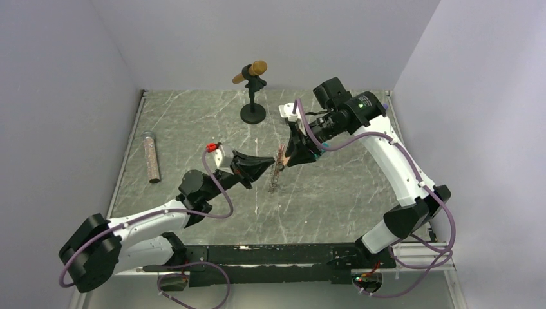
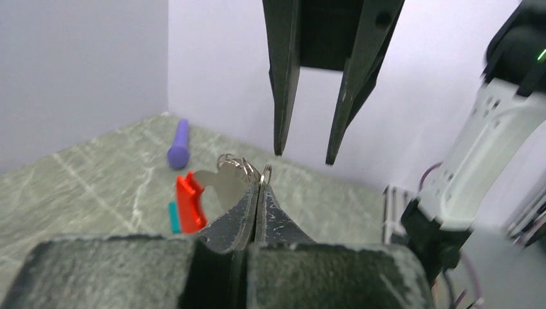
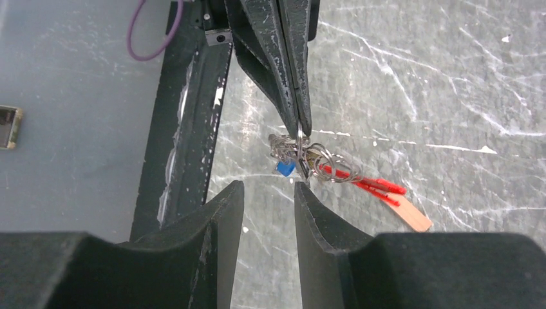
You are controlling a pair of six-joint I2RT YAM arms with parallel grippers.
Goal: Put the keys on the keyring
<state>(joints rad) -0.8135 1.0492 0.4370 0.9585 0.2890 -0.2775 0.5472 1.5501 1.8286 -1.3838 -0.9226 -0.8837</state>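
Note:
The keyring (image 3: 322,166) is a bunch of silvery rings, a blue tag (image 3: 284,168), a red clip (image 3: 368,183) and a tan tag (image 3: 412,219). My left gripper (image 2: 261,185) is shut on one silvery ring and holds the bunch above the table; in the top view it (image 1: 264,165) has the bunch (image 1: 277,175) hanging from its tips. The red clip (image 2: 190,203) is at the back end of the bunch. My right gripper (image 3: 269,188) is open and empty, just above the bunch, with its fingers (image 2: 282,77) pointing down at it. I cannot make out any black-headed keys.
A microphone-shaped object on a black stand (image 1: 253,96) is at the back centre. A glittery tube (image 1: 151,156) lies at the left edge. A purple cylinder (image 2: 180,143) lies near the far wall. A black rail (image 3: 187,129) runs along the near edge.

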